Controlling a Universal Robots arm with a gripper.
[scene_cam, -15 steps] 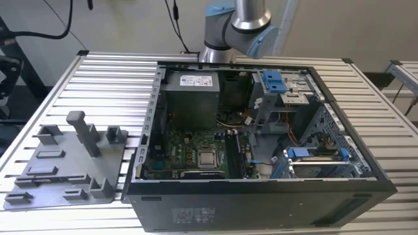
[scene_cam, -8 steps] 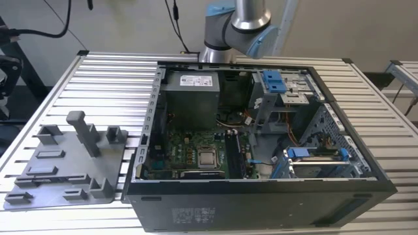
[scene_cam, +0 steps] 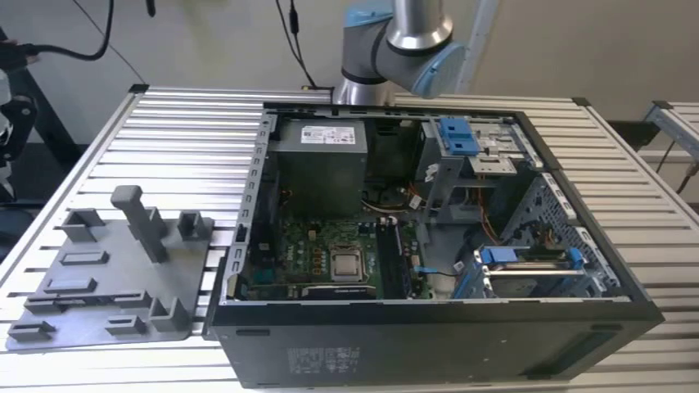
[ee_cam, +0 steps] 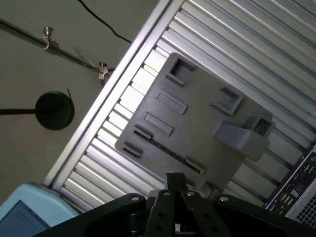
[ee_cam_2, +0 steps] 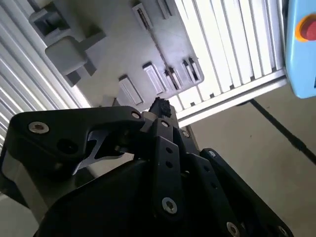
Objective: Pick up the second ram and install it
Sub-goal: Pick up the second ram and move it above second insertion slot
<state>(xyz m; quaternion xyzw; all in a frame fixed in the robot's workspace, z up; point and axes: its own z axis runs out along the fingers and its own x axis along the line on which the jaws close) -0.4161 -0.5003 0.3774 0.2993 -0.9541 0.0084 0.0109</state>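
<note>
Tabletop (scene_cam: 175, 123) of metal slats, beige floor (ee_cam: 29, 69)

**Claw over the gray tray**

The black claw (ee_cam: 174, 181) hangs above a gray plastic tray (ee_cam: 197, 126) that lies on the slatted metal bench (ee_cam: 237, 44). Raised blocks and slots stud the tray, and its tallest block (ee_cam: 242, 138) stands near a computer case (ee_cam: 302, 190). Off the bench edge are a round black stand base (ee_cam: 54, 109), a thin black cable (ee_cam: 101, 20) and a light blue box (ee_cam: 24, 210).
</note>
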